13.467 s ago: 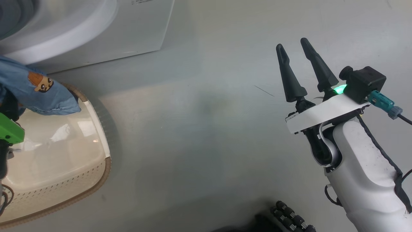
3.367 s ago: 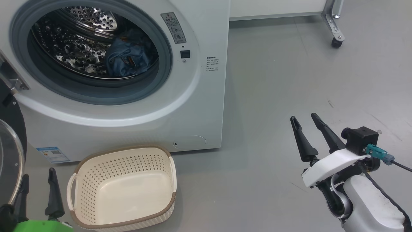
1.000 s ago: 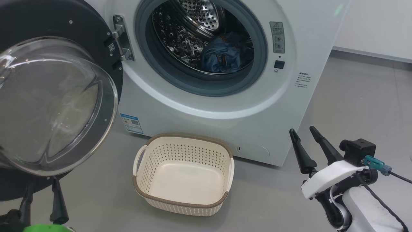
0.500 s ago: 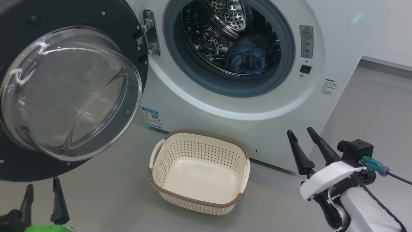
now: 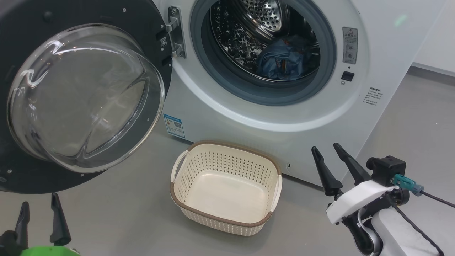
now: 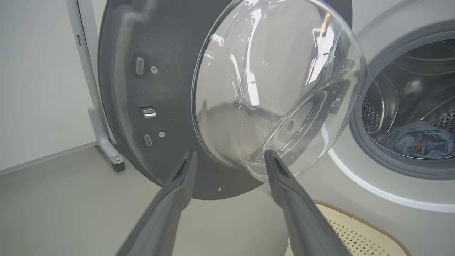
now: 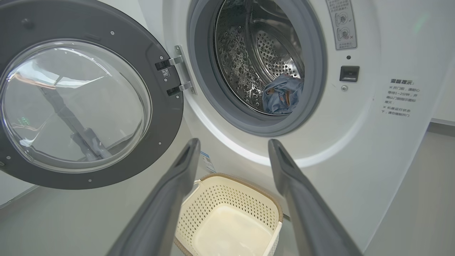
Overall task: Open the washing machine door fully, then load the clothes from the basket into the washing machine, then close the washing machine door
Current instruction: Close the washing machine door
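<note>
Open door (image 5: 85, 97), clothes (image 5: 284, 58) inside washing machine (image 5: 249, 119)

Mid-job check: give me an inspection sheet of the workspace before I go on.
Surface: grey floor, smooth, with the basket standing on it.
Job's things: washing machine door stands open at the left; blue clothes lie in the washing machine drum; basket holds nothing.
Clutter: nothing seen.
Hands: left hand open, low before the door; right hand open, right of the basket; neither holds anything.
Cables: dark cable from a teal plug on the right wrist.
Surroundings: white wall; white frame leg on a caster beyond the door.
</note>
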Available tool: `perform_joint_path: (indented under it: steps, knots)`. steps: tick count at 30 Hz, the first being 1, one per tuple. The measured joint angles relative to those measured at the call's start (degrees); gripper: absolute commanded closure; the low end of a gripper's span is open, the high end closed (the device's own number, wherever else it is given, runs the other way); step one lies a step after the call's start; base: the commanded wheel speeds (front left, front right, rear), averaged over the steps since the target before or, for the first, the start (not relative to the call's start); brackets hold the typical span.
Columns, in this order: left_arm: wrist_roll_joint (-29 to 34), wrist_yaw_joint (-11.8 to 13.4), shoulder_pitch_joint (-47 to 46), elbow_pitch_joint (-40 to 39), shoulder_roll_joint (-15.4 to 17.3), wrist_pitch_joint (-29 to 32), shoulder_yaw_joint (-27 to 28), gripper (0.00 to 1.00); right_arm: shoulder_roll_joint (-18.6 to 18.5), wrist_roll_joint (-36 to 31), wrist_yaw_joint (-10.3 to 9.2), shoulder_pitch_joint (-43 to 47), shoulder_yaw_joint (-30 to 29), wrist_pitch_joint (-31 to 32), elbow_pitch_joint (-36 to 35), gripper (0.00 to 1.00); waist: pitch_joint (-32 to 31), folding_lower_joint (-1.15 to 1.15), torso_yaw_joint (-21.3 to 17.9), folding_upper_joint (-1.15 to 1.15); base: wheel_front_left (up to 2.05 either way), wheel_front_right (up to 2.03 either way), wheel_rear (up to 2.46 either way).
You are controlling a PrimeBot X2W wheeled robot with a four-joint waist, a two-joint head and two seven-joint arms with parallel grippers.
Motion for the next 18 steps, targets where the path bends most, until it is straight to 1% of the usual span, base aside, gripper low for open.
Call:
perform_joint_path:
  steps: [18]
  knots:
    - [1.2, 0.5, 0.1, -0.7, 0.1, 0.0, 0.1, 0.0, -0.1, 0.0, 0.0, -0.1, 0.8, 0.0, 0.2, 0.0, 0.3, 0.0, -0.5, 0.0, 0.0, 0.0, 0.0]
